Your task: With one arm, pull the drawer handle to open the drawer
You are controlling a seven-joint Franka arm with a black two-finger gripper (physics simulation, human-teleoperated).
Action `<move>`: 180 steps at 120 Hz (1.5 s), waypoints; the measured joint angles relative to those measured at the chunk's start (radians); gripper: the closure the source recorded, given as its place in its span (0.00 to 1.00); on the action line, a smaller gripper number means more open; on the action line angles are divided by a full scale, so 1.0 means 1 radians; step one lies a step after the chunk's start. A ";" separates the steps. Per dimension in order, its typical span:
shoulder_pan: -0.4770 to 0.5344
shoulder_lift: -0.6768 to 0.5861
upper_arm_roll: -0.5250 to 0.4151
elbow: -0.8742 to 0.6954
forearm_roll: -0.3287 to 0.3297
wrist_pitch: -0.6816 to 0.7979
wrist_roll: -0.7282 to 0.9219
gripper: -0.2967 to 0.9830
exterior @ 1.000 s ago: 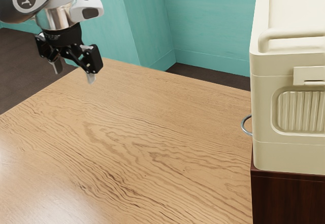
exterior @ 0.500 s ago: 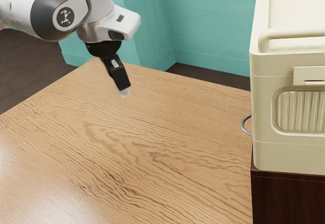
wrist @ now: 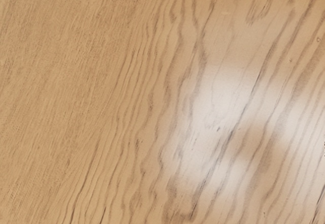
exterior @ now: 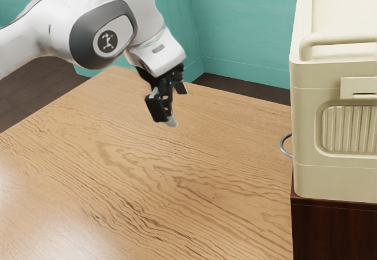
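Observation:
In the exterior view my gripper [exterior: 177, 105] hangs in the air above the wooden table, tilted, its two fingers apart with nothing between them. A curved metal handle [exterior: 283, 145] sticks out from the side of the cream cabinet [exterior: 306, 130] that faces the arm. The handle is well to the exterior view's right of my gripper and lower in the picture, and they do not touch. The drawer's front behind the handle is turned away from the camera, so its outline is hidden.
The cream cabinet stands on a dark wood base [exterior: 333, 230] at the exterior view's right. Below my hand lies the grained table top [wrist: 101, 107], with a bright glare patch in the wrist view. Teal walls [exterior: 247, 30] rise behind the table.
My arm has swung toward the exterior view's right and somewhat lower, bringing the gripper closer to the cabinet, and my hand has turned. The cabinet and its handle have stayed put.

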 joint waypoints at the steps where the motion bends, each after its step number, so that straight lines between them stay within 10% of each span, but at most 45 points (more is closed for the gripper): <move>1: 0.000 0.000 0.001 -0.002 -0.010 0.002 0.012 0.23; 60: 0.159 0.016 -0.005 -0.015 -0.240 0.029 0.655 0.23; 180: -0.009 0.073 -0.006 -0.059 -0.253 0.209 1.194 0.23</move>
